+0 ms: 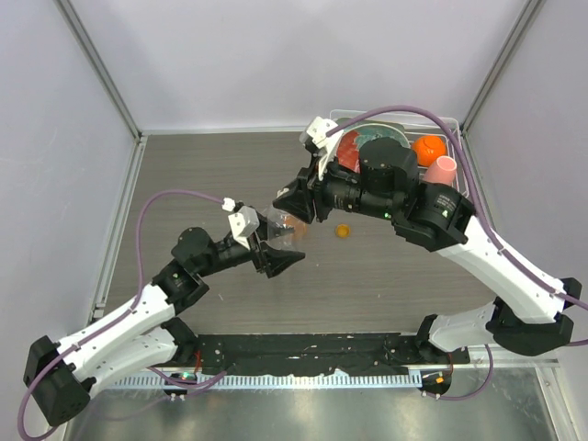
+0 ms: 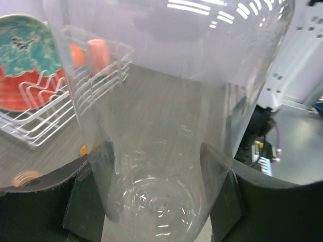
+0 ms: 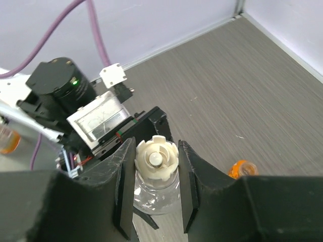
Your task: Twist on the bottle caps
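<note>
My left gripper (image 1: 278, 246) is shut on the base of the clear bottle (image 1: 281, 227), which fills the left wrist view (image 2: 166, 101) between the two fingers (image 2: 103, 166). My right gripper (image 3: 155, 149) is shut on the cream-white cap (image 3: 156, 160), which sits on the neck of the clear bottle (image 3: 156, 194). In the top view the right gripper (image 1: 297, 206) meets the bottle from the right and hides most of the cap. The orange cap (image 1: 343, 231) lies loose on the table; it also shows in the left wrist view. A translucent orange thing (image 3: 7, 141) under the left arm may be the orange bottle.
A white wire dish rack (image 1: 457, 126) stands at the back right. It holds a red and teal plate (image 1: 384, 136), a large orange ball (image 1: 428, 147) and a pink cup (image 1: 441, 170). Walls enclose the table on three sides.
</note>
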Robot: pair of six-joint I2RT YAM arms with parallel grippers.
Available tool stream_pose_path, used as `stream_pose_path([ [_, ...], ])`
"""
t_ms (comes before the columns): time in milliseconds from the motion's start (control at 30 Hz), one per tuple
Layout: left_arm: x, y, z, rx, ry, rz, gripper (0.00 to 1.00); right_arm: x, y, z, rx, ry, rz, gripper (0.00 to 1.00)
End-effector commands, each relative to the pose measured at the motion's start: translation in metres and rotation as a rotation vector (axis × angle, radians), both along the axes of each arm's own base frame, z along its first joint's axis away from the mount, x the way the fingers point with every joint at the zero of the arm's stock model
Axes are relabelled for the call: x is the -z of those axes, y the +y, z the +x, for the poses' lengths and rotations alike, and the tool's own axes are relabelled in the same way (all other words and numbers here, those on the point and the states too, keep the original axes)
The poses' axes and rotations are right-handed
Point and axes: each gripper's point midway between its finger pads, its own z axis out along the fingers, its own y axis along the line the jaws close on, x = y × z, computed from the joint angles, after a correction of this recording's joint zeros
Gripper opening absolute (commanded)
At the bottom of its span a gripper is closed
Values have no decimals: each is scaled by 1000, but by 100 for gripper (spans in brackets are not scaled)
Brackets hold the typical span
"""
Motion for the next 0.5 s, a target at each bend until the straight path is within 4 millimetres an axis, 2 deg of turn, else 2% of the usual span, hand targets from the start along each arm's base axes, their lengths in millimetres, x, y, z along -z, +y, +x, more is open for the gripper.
stream_pose_path([
  [0,-76,25,41,-266,-161,-186,0,51,-7,4,106,129,-85,1],
  [133,-78,34,55,-358,-178,-196,0,52,-11,13,203,166,-1,1],
  [167,-80,36,58,-379,-180,-206,0,59,-11,15,221,180,1,1],
  [233,-80,41,66,-427,-178,-202,0,55,-10,18,244,187,40,1],
  [467,-58,51,94,-575,-144,-92,0,74,2,26,319,257,14,1],
])
